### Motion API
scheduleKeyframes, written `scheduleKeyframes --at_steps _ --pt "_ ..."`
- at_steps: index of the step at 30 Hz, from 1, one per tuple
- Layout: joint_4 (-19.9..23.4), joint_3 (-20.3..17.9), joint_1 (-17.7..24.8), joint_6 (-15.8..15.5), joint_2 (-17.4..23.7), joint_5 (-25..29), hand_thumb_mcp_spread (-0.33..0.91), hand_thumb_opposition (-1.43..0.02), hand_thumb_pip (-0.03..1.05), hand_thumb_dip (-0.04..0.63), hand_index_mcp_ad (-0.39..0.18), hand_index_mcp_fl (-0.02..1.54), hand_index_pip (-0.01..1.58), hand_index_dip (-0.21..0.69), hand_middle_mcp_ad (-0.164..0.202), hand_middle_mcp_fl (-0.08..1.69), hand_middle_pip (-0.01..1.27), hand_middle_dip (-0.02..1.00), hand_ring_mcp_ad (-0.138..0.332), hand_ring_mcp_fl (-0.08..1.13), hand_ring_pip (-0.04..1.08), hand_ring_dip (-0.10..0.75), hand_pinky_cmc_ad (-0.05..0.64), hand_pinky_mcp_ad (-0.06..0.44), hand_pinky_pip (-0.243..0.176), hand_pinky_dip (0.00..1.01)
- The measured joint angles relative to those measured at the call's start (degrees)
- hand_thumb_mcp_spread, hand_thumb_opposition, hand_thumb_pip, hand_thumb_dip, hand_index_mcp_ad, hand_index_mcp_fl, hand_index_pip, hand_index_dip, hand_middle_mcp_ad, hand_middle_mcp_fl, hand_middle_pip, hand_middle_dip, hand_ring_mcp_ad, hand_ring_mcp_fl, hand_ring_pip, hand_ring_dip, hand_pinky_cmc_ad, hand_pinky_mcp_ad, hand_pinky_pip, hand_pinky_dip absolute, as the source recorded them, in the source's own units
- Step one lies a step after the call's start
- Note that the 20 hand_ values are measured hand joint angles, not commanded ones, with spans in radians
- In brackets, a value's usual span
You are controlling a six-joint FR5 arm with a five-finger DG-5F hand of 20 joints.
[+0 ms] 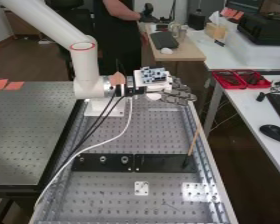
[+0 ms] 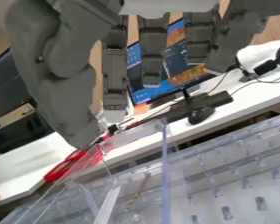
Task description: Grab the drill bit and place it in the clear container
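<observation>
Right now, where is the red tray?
In the high view, the red tray sits on the right, on the white table, beyond the black mouse and right of the hand.

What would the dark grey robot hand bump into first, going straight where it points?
Probably the white side table, near the red plastic trays, though the height and depth of the hand are unclear.

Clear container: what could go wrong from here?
1. See-through walls: the clear container's edges are easy to misjudge, so the open hand might clip them on the way down.
2. The white cable hangs from the arm down over the bench; it could snag during a swing.
3. The wooden stick looks loose and could get knocked.
</observation>
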Motion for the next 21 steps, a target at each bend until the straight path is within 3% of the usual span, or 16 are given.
scheduleKeyframes --at_steps 4,21 --pt "1.10 -1.67 -0.52 0.26 1.51 -0.19 0.37 -0.86 0.69 0.267 -0.117 0.21 1.16 0.009 0.063 0.24 0.12 0.19 0.255 0.03 0.09 0.016 0.295 0.197 -0.075 0.40" --pt "4.51 -9.24 -2.30 1.47 8.88 1.04 0.35 -0.85 0.69 0.265 -0.113 0.20 1.12 0.009 0.063 0.24 0.12 0.19 0.258 0.00 0.09 0.012 0.300 0.194 -0.082 0.44"
